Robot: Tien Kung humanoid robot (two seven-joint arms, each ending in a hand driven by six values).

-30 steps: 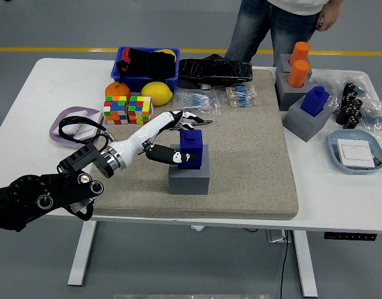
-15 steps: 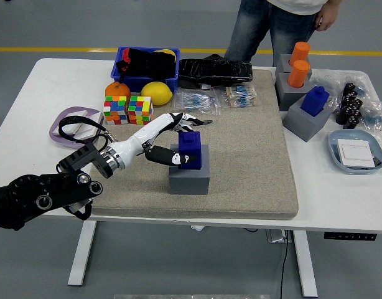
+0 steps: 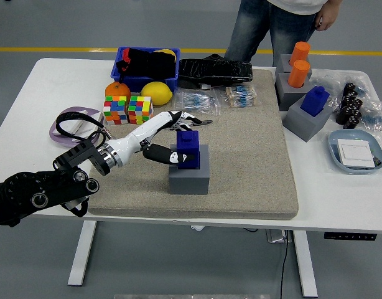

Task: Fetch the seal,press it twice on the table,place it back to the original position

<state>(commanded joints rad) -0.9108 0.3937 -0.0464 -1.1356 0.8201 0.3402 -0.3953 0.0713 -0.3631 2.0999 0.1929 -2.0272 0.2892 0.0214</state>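
The blue seal (image 3: 188, 151) is seated upright in the grey block holder (image 3: 189, 176) near the middle of the tan felt mat (image 3: 253, 156), its long axis standing vertical and its upper half showing above the holder's rim; the left hand (image 3: 172, 138) is brought in from the left and lies just to the seal's left. The thumb is laid against the seal's near-left face and the fingers (image 3: 190, 119) are stretched past its far top edge, so the seal sits between thumb and fingers; the digits are apart and only part-way closed, and a firm clamp cannot be confirmed from this view. The seal appears not yet lifted out of the holder. The coming move is judged to turn on that vertical axis: the squeeze should be applied across the sides, followed by a straight upward draw. No right hand is seen, so the left is the only one near.
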